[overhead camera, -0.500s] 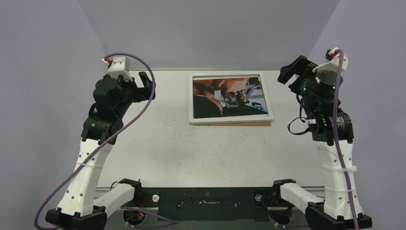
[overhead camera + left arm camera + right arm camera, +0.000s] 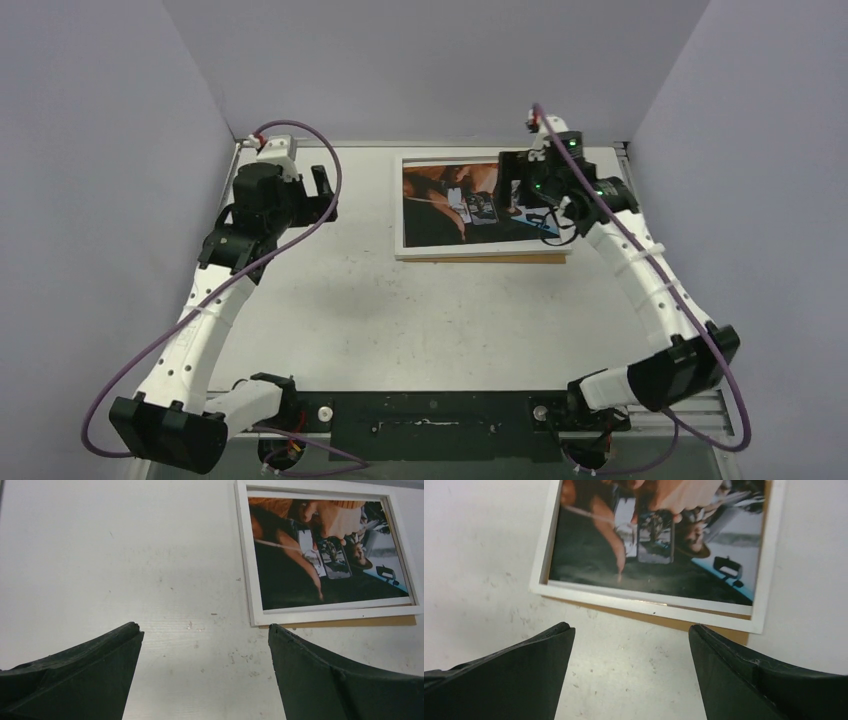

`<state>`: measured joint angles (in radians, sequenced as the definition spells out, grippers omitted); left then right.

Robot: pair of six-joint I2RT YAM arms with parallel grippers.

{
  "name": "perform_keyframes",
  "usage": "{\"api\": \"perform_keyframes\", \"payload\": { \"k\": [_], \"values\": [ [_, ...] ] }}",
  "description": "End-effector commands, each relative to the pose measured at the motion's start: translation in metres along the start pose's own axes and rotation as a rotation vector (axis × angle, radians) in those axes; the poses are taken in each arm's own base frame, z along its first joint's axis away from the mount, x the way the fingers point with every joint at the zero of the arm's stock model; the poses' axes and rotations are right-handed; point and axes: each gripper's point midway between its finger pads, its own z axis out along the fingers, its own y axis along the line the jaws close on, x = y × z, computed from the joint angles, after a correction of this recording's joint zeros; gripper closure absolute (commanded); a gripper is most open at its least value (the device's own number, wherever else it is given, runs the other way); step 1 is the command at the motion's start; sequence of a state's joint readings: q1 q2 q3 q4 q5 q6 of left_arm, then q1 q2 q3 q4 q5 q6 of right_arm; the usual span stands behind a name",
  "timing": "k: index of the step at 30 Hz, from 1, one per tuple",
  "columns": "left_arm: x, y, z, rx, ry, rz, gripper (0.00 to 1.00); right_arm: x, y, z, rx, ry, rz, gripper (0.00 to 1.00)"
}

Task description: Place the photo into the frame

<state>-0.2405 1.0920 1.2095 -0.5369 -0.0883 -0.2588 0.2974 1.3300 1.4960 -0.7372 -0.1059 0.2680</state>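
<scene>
Between the frame (image 2: 470, 248) and the left gripper (image 2: 322, 190), and on the frame's near side, the table (image 2: 330, 300) lies open. The right gripper (image 2: 630, 627) hangs over the frame's right part; the back wall (image 2: 430, 70) stands close behind the frame.

Photo (image 2: 320, 555) in white frame (image 2: 249, 555) upper rt; L gripper (image 2: 204, 626) jaws wide.

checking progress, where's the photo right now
In the top view the photo lies at the far edge of the table, right of centre, showing within the white frame, with the right hand above its right part.
</scene>
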Motion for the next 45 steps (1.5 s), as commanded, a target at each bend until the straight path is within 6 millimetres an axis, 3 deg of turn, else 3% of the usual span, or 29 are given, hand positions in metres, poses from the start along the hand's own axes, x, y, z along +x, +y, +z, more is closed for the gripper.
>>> {"api": "perform_keyframes", "payload": {
  "k": [1,5,9,12,15,19,23,28,39,42,45],
  "values": [
    [0.040,-0.010,0.019,0.033,0.137,-0.113,0.03,0.031,0.034,0.032,-0.013,0.125,-0.199,0.13],
    [0.063,-0.028,0.029,0.113,0.190,-0.229,0.03,0.062,0.065,0.067,-0.050,0.241,-0.287,0.17],
    [0.079,-0.023,0.032,0.077,0.205,-0.308,0.03,0.105,0.081,0.091,-0.147,0.354,-0.547,0.20],
    [0.088,-0.013,0.031,0.032,0.202,-0.334,0.03,0.127,0.078,0.100,-0.253,0.445,-0.815,0.19],
    [0.091,-0.008,0.031,0.012,0.196,-0.346,0.03,0.133,0.071,0.113,-0.313,0.523,-0.906,0.17],
    [0.094,-0.001,0.033,-0.034,0.195,-0.356,0.03,0.157,0.060,0.124,-0.359,0.681,-0.994,0.18],
    [0.096,0.008,0.034,-0.076,0.191,-0.360,0.03,0.169,0.061,0.149,-0.372,0.690,-1.031,0.18],
    [0.099,0.030,0.029,-0.172,0.174,-0.405,0.03,0.180,0.071,0.167,-0.428,0.701,-1.038,0.20],
    [0.118,0.047,0.028,-0.180,0.226,-0.512,0.03,0.197,0.075,0.189,-0.470,0.727,-1.040,0.26],
    [0.116,0.049,0.028,-0.186,0.229,-0.503,0.03,0.203,0.074,0.192,-0.481,0.741,-1.033,0.37],
    [0.118,0.051,0.029,-0.196,0.238,-0.496,0.03,0.204,0.077,0.191,-0.505,0.712,-1.030,0.39]
  ]
}}
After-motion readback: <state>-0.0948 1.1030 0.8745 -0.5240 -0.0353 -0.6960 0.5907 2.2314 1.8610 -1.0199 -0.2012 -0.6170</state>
